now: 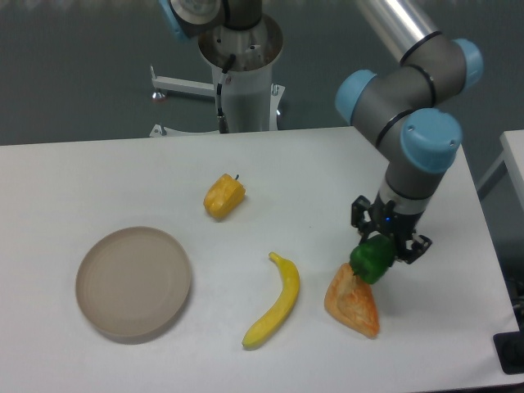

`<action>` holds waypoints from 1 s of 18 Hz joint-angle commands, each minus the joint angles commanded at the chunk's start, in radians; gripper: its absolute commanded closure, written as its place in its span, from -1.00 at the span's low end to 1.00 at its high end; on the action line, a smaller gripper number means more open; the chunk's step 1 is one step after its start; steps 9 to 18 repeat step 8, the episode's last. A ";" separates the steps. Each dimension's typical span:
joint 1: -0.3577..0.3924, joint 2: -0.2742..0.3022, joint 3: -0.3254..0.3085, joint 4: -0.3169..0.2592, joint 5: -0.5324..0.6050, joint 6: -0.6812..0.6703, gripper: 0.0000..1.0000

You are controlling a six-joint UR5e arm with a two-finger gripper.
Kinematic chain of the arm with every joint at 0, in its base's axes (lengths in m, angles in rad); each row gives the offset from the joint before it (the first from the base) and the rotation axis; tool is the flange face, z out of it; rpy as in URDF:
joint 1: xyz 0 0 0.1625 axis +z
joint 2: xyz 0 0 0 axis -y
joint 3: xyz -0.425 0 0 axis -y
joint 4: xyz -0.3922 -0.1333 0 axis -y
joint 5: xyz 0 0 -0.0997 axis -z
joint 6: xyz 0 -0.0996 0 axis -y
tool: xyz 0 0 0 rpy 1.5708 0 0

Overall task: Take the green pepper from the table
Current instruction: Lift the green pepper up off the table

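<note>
**A:** Where is the pincer, and what is it doing?

**B:** The pincer hangs from the arm over the right part of the white desk, pointing down. Its two black fingers are clamped on the green pepper, one on each side. The pepper sticks out below the fingers, small, glossy and dark green.

**A:** Is the pepper on the desk or in the air?

**B:** It looks lifted. A soft shadow lies on the desk below and to the right of it, and the pepper overlaps the top corner of an orange wedge from this angle. I cannot tell whether the two touch or the pepper just hangs in front of it.

**A:** What else is around?

**B:** Left of the wedge lies a banana, curved, with its stem end toward the back. Further back and left sits a yellow pepper. A round beige plate rests near the left front, well apart from everything else. The arm's white base post stands behind the far edge of the desk.

**A:** So which step is this?

**B:** My judgement is that the grasp is made and the lift is under way, so the task is nearly finished. The next move calls for a steady rise with the grip kept firm, since the pepper is rounded and slick and could slip. It should also go clear of the orange wedge, so that nothing gets nudged.
</note>
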 joint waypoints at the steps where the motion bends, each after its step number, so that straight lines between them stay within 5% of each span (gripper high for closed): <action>1: 0.003 0.000 0.000 0.000 0.000 0.006 0.45; 18: 0.005 -0.006 0.020 0.000 0.002 0.005 0.45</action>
